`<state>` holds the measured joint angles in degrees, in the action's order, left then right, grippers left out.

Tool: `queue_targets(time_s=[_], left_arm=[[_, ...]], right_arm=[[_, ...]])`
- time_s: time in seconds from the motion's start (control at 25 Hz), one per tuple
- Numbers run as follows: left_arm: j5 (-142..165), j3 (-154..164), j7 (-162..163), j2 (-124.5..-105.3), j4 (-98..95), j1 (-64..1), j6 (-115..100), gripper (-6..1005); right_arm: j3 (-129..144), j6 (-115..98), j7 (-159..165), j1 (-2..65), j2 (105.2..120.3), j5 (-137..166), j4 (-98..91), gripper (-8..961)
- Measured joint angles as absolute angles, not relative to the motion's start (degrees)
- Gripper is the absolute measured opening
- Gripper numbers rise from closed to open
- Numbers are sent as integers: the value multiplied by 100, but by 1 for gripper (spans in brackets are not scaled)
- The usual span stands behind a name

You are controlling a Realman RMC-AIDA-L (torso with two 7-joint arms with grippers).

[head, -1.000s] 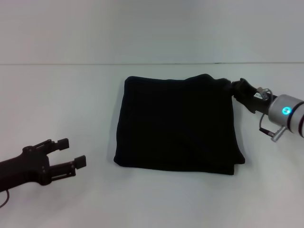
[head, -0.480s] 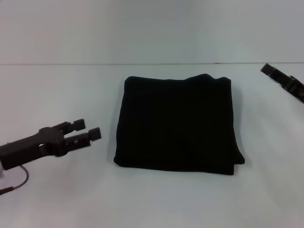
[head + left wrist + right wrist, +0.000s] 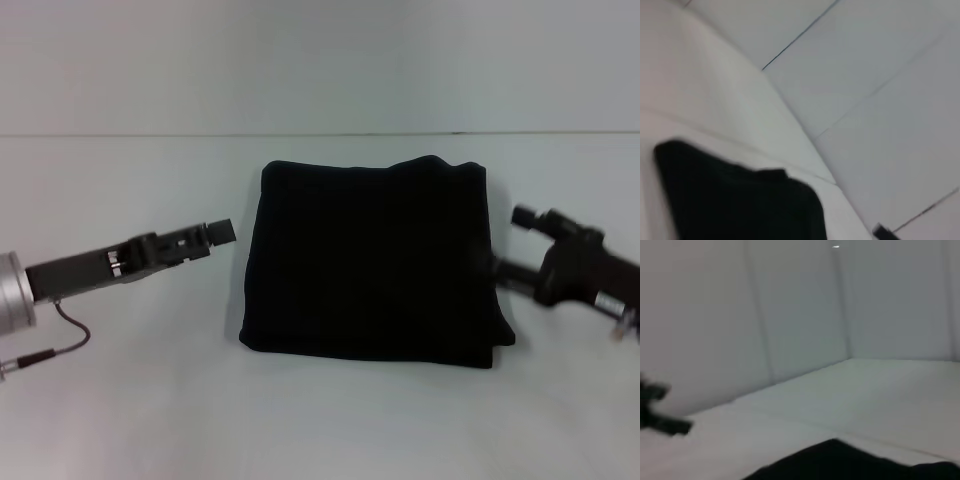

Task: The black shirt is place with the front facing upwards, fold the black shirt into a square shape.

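The black shirt point(image 3: 370, 260) lies folded into a rough square in the middle of the white table, with no lettering showing. My left gripper point(image 3: 218, 238) hovers just off the shirt's left edge, seen side-on and apart from the cloth. My right gripper point(image 3: 509, 241) is open at the shirt's right edge, about halfway along it, with nothing between its fingers. In the left wrist view the black shirt point(image 3: 740, 205) fills the lower part. Part of the black shirt point(image 3: 850, 462) also shows in the right wrist view, with the left gripper point(image 3: 660, 410) farther off.
The white table point(image 3: 120, 400) stretches to both sides and in front of the shirt. Its far edge point(image 3: 150, 134) meets a pale wall behind. A thin cable point(image 3: 60, 335) hangs under the left arm.
The right gripper let go of the shirt's far right corner, swung away, then came back beside the right edge. The left gripper moved forward and inward to the shirt's left edge.
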<state>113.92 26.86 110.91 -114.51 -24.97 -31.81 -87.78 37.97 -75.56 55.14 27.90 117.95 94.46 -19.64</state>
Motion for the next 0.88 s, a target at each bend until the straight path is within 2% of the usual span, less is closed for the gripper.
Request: queue_targets(time_s=[0.28, 0.88], left_arm=[[11954, 3543, 13693, -11150, -2493, -3463, -7763, 809], [12323, 4143, 14229, -11263, -2001, -4063, -7064, 802]], right_arm=[[3797, -8037, 4251, 2309, 11869, 9789, -1954, 899], [3794, -8241, 4026, 1864, 11866, 9976, -1966, 899]])
